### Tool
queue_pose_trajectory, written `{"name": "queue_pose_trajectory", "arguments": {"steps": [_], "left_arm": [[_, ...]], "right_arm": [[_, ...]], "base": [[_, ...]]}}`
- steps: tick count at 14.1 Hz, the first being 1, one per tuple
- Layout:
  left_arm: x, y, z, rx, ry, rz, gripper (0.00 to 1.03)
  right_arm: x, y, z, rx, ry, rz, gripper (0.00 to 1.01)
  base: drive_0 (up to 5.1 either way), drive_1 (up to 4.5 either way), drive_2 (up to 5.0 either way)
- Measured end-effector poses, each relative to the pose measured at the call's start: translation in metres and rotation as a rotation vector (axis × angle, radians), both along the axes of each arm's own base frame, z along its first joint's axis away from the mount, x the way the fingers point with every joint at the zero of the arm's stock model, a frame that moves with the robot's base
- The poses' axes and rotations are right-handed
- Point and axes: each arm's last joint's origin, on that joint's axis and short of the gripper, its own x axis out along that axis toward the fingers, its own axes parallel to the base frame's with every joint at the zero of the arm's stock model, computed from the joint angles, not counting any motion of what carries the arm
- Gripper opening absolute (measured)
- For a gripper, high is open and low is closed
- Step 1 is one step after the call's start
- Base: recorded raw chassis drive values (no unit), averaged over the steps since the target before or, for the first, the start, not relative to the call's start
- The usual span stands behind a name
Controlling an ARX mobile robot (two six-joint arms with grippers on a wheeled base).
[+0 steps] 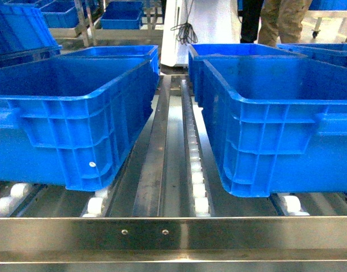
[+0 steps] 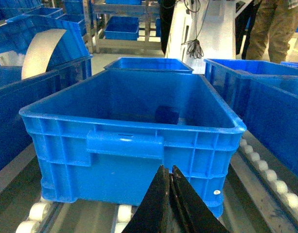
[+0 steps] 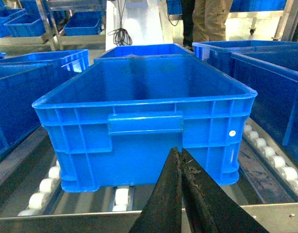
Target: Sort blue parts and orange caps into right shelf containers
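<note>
Claws both sit pinched shut and empty, your left claw facing the left bin with a dark blue part on its floor, your right claw facing the right bin; no orange caps show, so next find a piece to grasp.

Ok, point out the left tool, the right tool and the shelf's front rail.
Left tool (image 2: pixel 170 177), left wrist view, closed tips.
Right tool (image 3: pixel 181 160), right wrist view, closed tips.
Front rail (image 1: pixel 230 233), head view, flat steel face.

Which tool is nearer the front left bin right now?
Left. The left tool sits low before the front left bin, facing its handle wall; the right tool faces the front right bin instead.
</note>
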Motion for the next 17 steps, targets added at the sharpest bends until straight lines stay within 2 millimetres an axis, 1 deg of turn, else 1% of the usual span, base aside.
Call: {"name": "queue_pose_trajectory", "arguments": {"steps": [2,6,7,11,12,14,17], "left_arm": [[-0.009,0.000,-0.007,0.000,0.008,0.000,0.02],[-0.023,0.000,-0.013,0.000,0.004,0.000,0.02],[-0.025,0.000,-0.017,0.000,-0.020,0.001,0.02],[-0.035,0.000,-0.016,0.000,-0.022,0.000,0.02],[-0.040,0.000,-0.016,0.000,-0.022,0.000,0.02],[-0.041,0.000,-0.015,0.000,-0.023,0.000,0.02],[-0.043,0.000,-0.016,0.000,-0.017,0.000,0.02]], "right_arm": [[-0.006,0.000,0.002,0.000,-0.006,0.000,0.02],[-0.014,0.000,0.004,0.000,-0.014,0.000,0.02],[-0.016,0.000,0.004,0.000,-0.014,0.000,0.02],[-0.022,0.000,0.003,0.003,-0.014,0.000,0.02],[-0.026,0.000,0.003,0.003,-0.013,0.000,0.02],[-0.026,0.000,0.003,0.003,-0.012,0.000,0.02],[-0.034,0.000,-0.004,0.005,0.039,0.001,0.02]], "base": [[0.0,0.00,0.0],[0.0,0.00,0.0],[0.0,0.00,0.0],[0.0,0.00,0.0],[0.0,0.00,0.0],[0.0,0.00,0.0],[0.0,0.00,0.0]]}}
